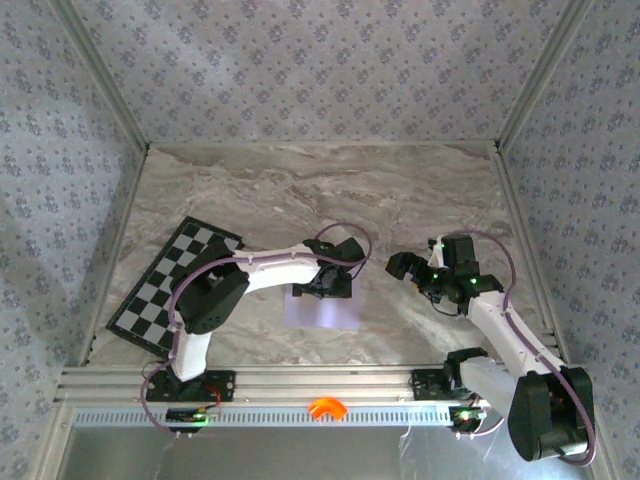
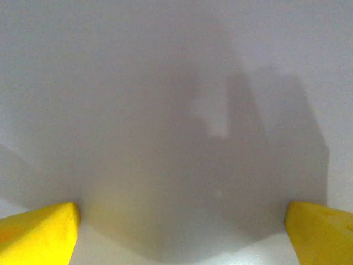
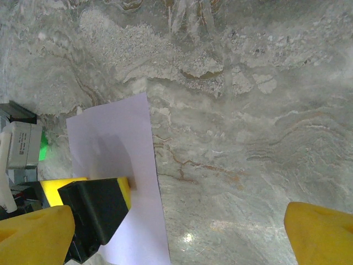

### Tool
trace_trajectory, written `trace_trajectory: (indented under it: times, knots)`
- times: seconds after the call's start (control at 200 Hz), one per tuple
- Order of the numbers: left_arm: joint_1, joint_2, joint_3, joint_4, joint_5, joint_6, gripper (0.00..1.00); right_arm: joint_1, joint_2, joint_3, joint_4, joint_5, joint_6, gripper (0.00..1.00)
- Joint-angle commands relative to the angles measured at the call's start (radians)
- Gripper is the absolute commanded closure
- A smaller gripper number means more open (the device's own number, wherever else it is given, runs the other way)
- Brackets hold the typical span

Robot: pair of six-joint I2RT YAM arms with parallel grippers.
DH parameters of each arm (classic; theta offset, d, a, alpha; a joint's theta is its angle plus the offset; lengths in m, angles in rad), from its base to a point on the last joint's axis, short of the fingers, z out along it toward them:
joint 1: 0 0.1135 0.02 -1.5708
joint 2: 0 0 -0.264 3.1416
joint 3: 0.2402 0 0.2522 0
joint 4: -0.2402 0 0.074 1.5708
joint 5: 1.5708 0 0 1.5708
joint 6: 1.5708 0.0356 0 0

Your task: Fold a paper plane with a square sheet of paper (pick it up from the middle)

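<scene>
The left gripper (image 2: 182, 234) is hanging spread wide, low on the sheet (image 2: 165, 110). Its yellow fingers (image 2: 38, 234) are gripping nothing. In the right wrist view one of them seems to be touching the paper near its middle.

The step in hand looks to be the pickup from the middle. To do it well, the fingers should be pressing lightly and closing slowly. That way the thin paper is bunching into a small ridge between them rather than sliding over the smooth stone. Lifting should wait until that ridge is pinched.

The right gripper (image 3: 179, 234) is also standing open and empty. It is hovering over bare table (image 3: 248, 110) just right of the sheet's edge, well placed to pin or take a side.

Nearest, a small orange piece (image 1: 327, 407) is sitting on the ribbed metal rail (image 1: 120, 384). Beyond it the sheet is lying flat at the table's middle: pale lilac, matte, straight-edged, no crease showing. The table is looking like grey veined marble, faintly glossy. To the left, apart from the sheet, a flat checkered board (image 1: 175, 285) is lying askew. Farthest, walls (image 1: 320, 70) papered in a small floral print are closing the space in.
</scene>
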Motion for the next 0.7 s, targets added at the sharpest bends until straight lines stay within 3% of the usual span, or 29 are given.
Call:
trace_trajectory:
  times: [0.0,0.245,0.42,0.605,0.7]
  knots:
    - [-0.011,0.046,-0.038,-0.031,0.007,-0.018,0.08,0.007,-0.001,-0.006,-0.006,0.006,0.017,0.0]
    - [-0.034,0.004,0.014,-0.09,-0.066,0.003,0.33,0.007,-0.017,0.029,-0.055,0.056,0.024,0.0]
    - [-0.043,-0.066,-0.001,-0.051,-0.087,0.008,0.57,0.006,-0.035,0.032,-0.078,0.069,0.017,0.0]
    - [-0.038,-0.182,-0.087,0.077,-0.08,0.01,0.63,0.0,-0.037,0.036,-0.093,0.07,0.015,0.0]
    - [-0.019,-0.256,-0.155,0.179,-0.017,0.016,0.63,-0.004,-0.038,0.041,-0.096,0.071,0.019,0.0]
